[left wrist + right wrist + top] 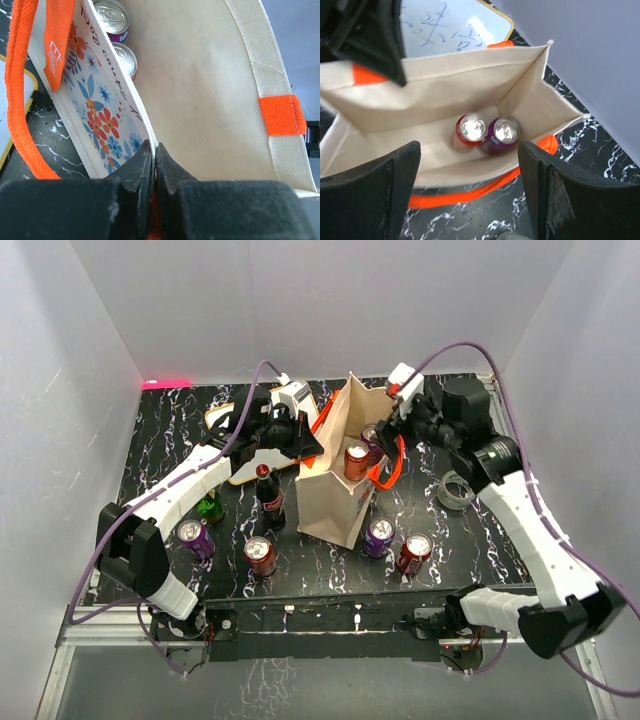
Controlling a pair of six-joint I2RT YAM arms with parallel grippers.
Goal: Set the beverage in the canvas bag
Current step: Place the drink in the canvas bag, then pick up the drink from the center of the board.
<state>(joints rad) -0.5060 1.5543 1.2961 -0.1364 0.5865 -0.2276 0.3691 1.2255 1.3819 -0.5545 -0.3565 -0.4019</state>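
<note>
Over the bag [330,500], right gripper [470,150] hangs wide and empty; left gripper [154,150] pinches its rim, and a slip there could collapse the opening.

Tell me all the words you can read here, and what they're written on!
"FAN": on the purple can inside the canvas bag; the rest is hidden.
Cursive writing on the bag's flowered side: cut off, unreadable.
White mark on the orange tag: blurred.
Handwriting on the white board: unreadable.
Labels of the cans outside the bag: too small.
</note>
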